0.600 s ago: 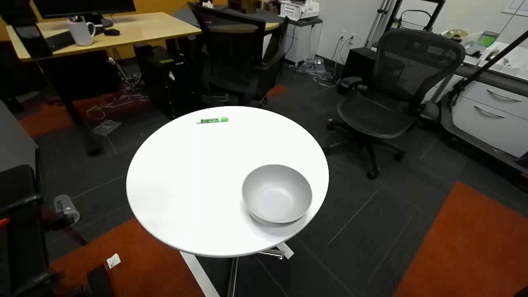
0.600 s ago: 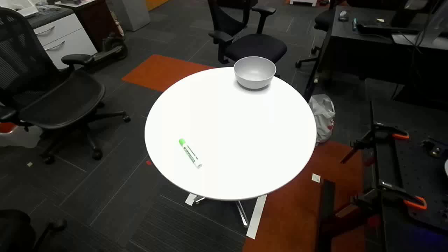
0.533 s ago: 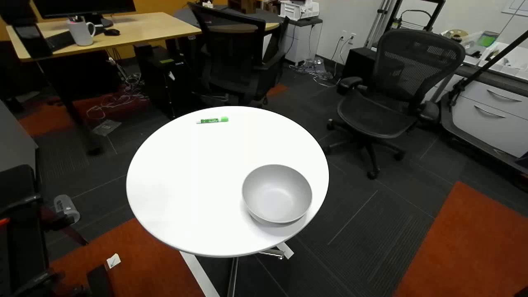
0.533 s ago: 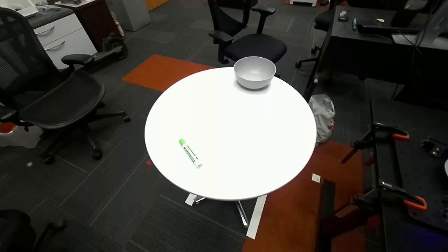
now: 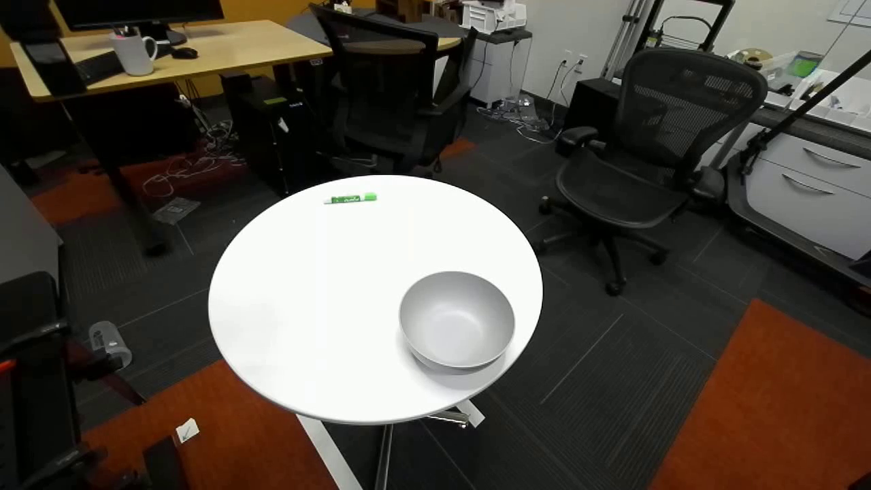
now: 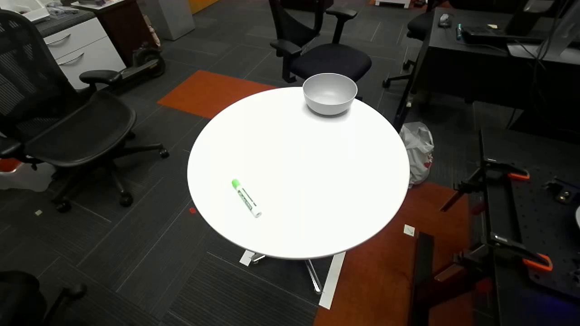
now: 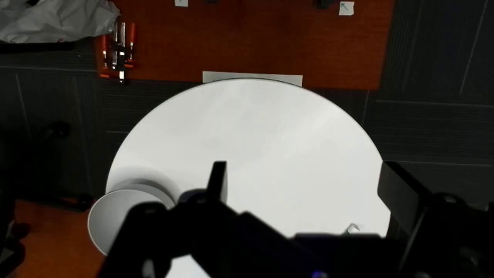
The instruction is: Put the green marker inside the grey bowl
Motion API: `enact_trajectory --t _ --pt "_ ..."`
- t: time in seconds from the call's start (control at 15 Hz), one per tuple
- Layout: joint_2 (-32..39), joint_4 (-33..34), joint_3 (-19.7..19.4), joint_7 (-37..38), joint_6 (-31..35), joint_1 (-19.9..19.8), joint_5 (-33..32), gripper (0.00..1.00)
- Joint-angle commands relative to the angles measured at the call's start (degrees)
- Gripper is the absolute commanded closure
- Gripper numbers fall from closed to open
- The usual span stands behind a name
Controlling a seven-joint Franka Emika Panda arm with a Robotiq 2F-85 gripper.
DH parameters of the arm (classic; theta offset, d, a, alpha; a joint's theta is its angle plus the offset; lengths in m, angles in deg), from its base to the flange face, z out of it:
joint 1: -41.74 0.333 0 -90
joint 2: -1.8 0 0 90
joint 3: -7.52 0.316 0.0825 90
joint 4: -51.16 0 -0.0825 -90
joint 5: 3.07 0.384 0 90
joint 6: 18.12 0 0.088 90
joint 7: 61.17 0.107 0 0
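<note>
The green marker (image 5: 350,199) lies on the round white table (image 5: 306,292) near its edge; it also lies near the table edge in an exterior view (image 6: 246,198). In the wrist view only its pale end (image 7: 352,228) shows; the rest is hidden behind the gripper body. The grey bowl (image 5: 456,320) stands upright and empty near the table's edge, away from the marker; it also shows in an exterior view (image 6: 330,94) and, partly covered, in the wrist view (image 7: 119,210). My gripper (image 7: 303,168) is open with nothing between its fingers, above the table. It is out of one exterior view.
A black mesh chair (image 5: 653,136) stands beside the table; another black chair (image 6: 331,59) stands behind the bowl. A dark bench with orange-handled clamps (image 6: 537,262) is off the table's side. A grey plastic bag (image 7: 58,19) is in the wrist view's corner.
</note>
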Motion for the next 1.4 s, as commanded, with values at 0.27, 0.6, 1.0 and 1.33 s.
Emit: enact_trajectory --t 0.27,0.6,1.0,1.33 --pt "1.18 0.18 -0.16 0.19 0.85 0.78 1.69 0.00" --pt "10.59 2.71 4.94 7.64 6.37 3.38 6.10 0.00" --pt "24.85 6.24 12.57 28.58 22.21 4.85 8.98 0.00" --pt "35.58 10.89 14.13 42.89 31.56 6.09 4.46 0.00"
